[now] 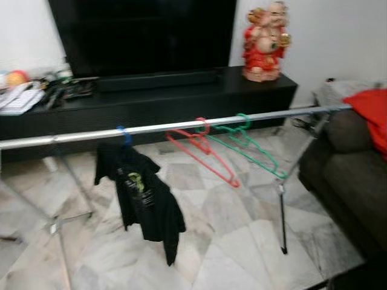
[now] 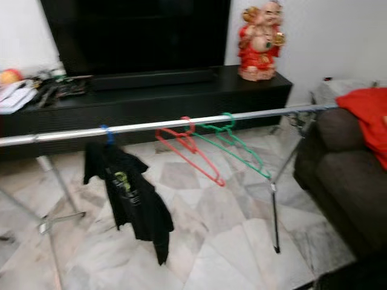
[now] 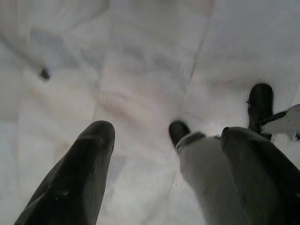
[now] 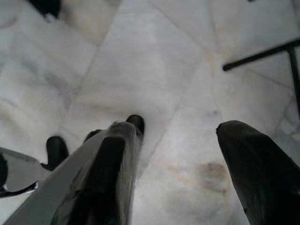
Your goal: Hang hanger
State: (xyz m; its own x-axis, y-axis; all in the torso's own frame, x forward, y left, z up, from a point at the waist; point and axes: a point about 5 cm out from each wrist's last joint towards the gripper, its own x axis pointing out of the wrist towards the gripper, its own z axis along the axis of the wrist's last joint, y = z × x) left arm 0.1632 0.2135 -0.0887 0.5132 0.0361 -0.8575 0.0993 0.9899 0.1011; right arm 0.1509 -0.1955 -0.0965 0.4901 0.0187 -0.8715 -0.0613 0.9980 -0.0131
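A silver rail (image 1: pixel 151 128) of a drying rack runs across the room in front of me. Three hangers are on it: a blue hanger (image 1: pixel 124 136) carrying a black T-shirt (image 1: pixel 142 193), then an empty red hanger (image 1: pixel 202 151) and an empty green hanger (image 1: pixel 254 148), both swung out at a slant. My left gripper (image 3: pixel 167 133) hangs low over the marble floor, open and holding nothing. My right gripper (image 4: pixel 178 133) also points at the floor, open and empty.
A dark sofa (image 1: pixel 351 175) with a red cloth (image 1: pixel 372 112) stands at the right, close to the rack's leg (image 1: pixel 282 217). Behind the rack are a low black cabinet (image 1: pixel 151 99), a television (image 1: pixel 145 33) and a red figurine (image 1: pixel 264 42). Clutter lies at the cabinet's left end.
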